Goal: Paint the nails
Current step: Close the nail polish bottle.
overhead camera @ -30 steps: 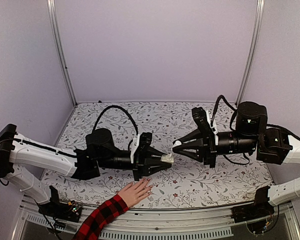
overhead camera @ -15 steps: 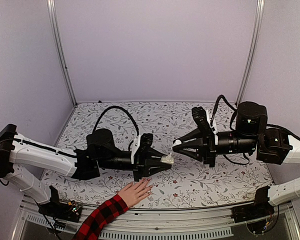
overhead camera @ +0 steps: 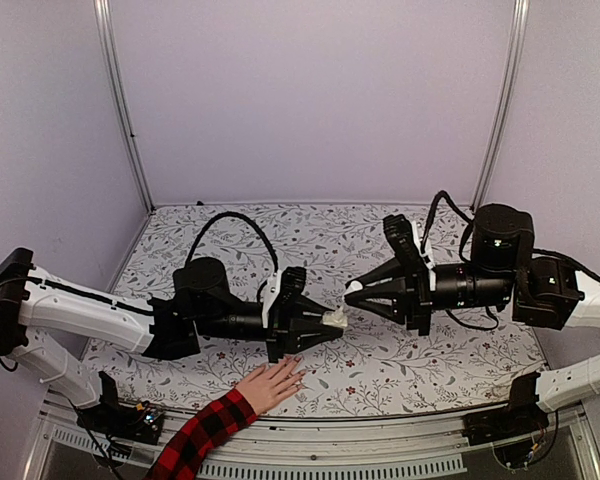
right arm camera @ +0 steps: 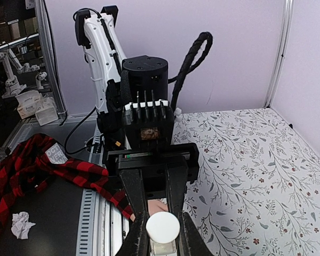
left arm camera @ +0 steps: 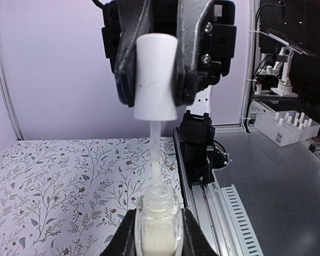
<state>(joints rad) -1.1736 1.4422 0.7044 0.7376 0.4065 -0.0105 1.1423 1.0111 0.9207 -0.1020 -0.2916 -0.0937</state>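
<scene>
Near edge of the surface (overhead camera: 400,375), a little left of its middle: a human hand (overhead camera: 270,385) lies flat, palm down. Its red-and-black plaid sleeve (overhead camera: 205,430) runs off over that edge. The fingers point toward the far right corner. The nails (overhead camera: 299,366) are at their tips, too small for me to read any coat or colour on them.

Just beyond those fingertips, toward the middle of the surface, my left hand (overhead camera: 329,321) is clamped on a small clear bottle (left arm camera: 158,230). One finger presses each side of the glass, and there is pale liquid inside. The bottle's base is held clear of the surface.

My right hand (right arm camera: 162,234) reaches in from the right edge and is clamped on the white cap (left arm camera: 156,74), fingers tight on both its sides. The cap is off the neck and held straight in line with it. A thin pale stem (left arm camera: 156,152) runs from the cap into the bottle's mouth, and its tip is hidden inside.

From the right wrist, the cap covers most of the bottle. Part of the person's fingers shows beyond it.
</scene>
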